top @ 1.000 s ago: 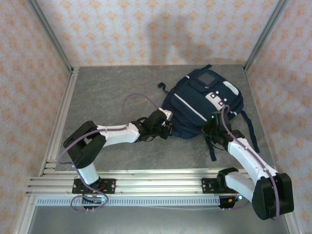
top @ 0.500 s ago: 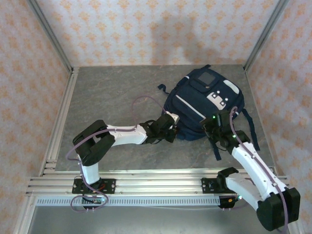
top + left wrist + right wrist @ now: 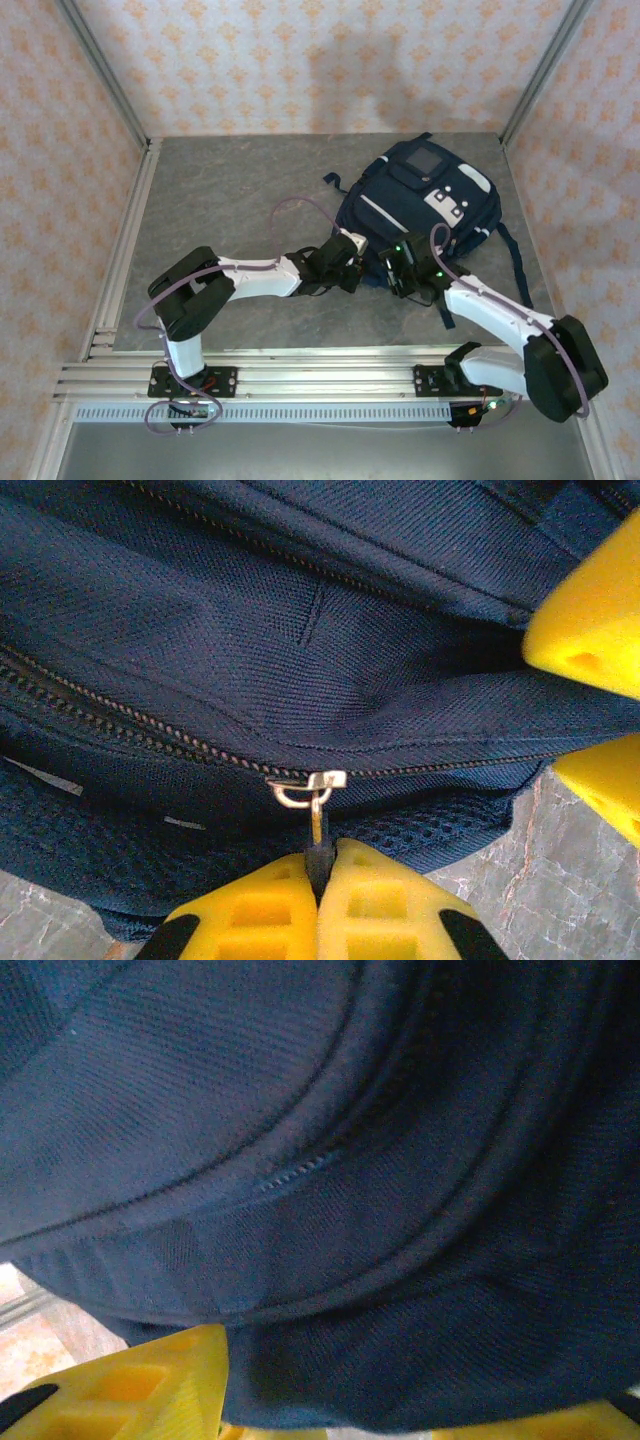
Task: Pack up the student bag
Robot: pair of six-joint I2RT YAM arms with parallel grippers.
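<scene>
Pinching the dark zipper pull (image 3: 317, 832) between fully closed jaws, the left gripper (image 3: 320, 858) sits at the near edge of the student bag (image 3: 420, 210). The silver slider (image 3: 322, 780) hangs just beyond its fingertips, on the bag side. The bag lies flat on the grey table (image 3: 230, 190). Its long axis runs from this near edge away toward the far right corner, so the bag's whole body lies ahead of both grippers. The zip track carrying the slider runs crosswise to that axis, along the near edge. Any travel of the slider would therefore probably be sideways along the edge, not toward or away from the arms. The right gripper (image 3: 398, 268) is at the same near edge, just right of the left one. Its yellow fingers (image 3: 590, 620) stand apart, one above and one below a fold of the bag's fabric. Whether the pads actually press that fold cannot be told. Since the left arm has the pull, the right arm seems best placed to hold the fabric against the tug. By count there are one bag, one slider with one pull, two zip tracks in the left wrist view, and two grippers.
</scene>
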